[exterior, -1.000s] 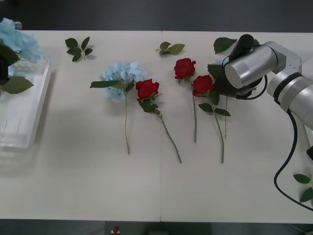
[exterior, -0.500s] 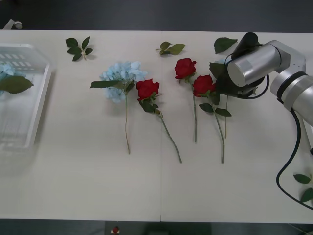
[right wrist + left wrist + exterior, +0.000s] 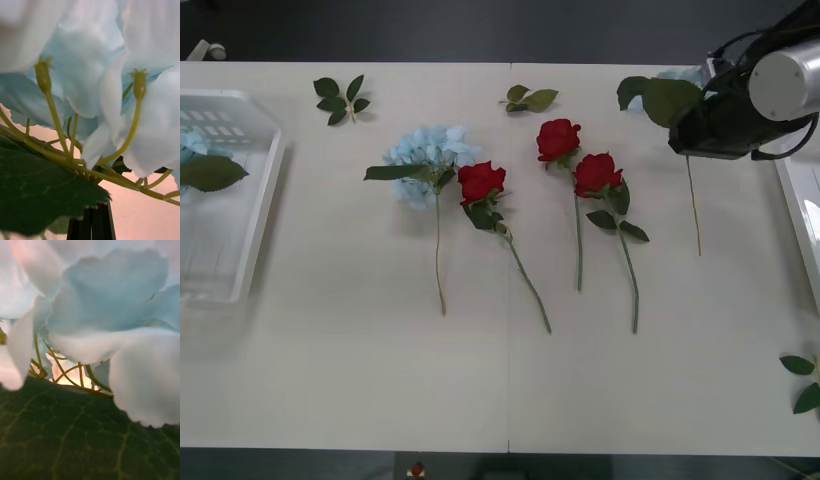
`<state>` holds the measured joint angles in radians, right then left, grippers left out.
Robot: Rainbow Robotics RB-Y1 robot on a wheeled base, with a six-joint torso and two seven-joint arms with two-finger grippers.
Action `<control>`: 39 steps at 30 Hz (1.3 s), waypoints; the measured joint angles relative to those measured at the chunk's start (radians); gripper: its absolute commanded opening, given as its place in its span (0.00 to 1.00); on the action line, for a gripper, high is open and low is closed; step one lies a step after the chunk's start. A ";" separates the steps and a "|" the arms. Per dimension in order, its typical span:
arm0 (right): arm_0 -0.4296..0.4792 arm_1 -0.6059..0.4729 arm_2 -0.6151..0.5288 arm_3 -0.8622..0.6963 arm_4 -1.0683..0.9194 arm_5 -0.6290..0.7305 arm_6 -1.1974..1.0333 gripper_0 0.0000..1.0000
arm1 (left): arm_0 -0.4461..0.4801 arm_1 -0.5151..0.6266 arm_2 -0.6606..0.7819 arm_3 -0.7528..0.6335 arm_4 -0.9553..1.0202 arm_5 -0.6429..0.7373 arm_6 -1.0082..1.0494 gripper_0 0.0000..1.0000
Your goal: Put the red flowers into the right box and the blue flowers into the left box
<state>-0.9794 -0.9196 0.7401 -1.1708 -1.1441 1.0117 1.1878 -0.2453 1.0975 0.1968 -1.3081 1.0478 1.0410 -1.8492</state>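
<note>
Carrying this bloom well means taking it to the proper side, I'd say. The right gripper [image 3: 700, 125] sits over the far right corner of the table [image 3: 380, 400], close by the pale rim of the right box [image 3: 792, 200], and that box is meant for roses. The slotted left box [image 3: 255, 215] stands at the opposite end. The sound move, to my eye, is a high, steady swing leftward, with the dangling stem lifted above everything lying between and the grip firm enough that the head cannot twist.

Nearest the robot, loose leaves [image 3: 802, 380] lie at the table's right edge. Further in, three red flowers [image 3: 595, 173] lie flat mid-table, stems pointing back toward the robot. Another blue flower [image 3: 425, 160] lies just left of them, its head touching the leftmost rose. A further blue head [image 3: 188, 143] with a big leaf rests in the left box. Two leaf sprigs [image 3: 340, 98] lie along the far edge.

Farthest right is the held blue flower [image 3: 694, 210]. In the right wrist view the black fingers [image 3: 92, 221] stand pressed together just under the flower's fanning stalks, seemingly clamped on its stem below the head. The pale petals spread beyond the gripper on its far side. One broad leaf juts out to its left. The thin stem hangs free on the near side, apart from the nearest rose and just left of the right box's rim.
</note>
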 measured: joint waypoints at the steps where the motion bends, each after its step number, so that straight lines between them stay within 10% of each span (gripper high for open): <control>1: 0.010 -0.024 -0.006 -0.036 -0.021 -0.009 0.034 0.00 | 0.006 -0.009 0.000 0.000 -0.008 0.000 0.000 0.00; 12: 0.298 -0.135 -0.428 -0.433 -0.351 -0.019 0.318 0.00 | 0.026 -0.088 0.000 0.000 -0.086 -0.034 0.000 0.01; 20: 0.465 -0.157 -0.592 -0.584 -0.589 -0.020 0.608 0.00 | 0.026 -0.088 0.000 0.000 -0.083 -0.034 0.000 1.00; 39: 0.516 0.026 -0.616 -0.616 -0.966 0.109 1.001 0.00 | 0.026 -0.088 0.102 -0.311 0.183 0.312 0.000 1.00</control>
<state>-0.4637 -0.8939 0.1239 -1.7870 -2.1102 1.1205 2.1892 -0.2191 1.0096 0.2985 -1.6188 1.2304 1.3531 -1.8489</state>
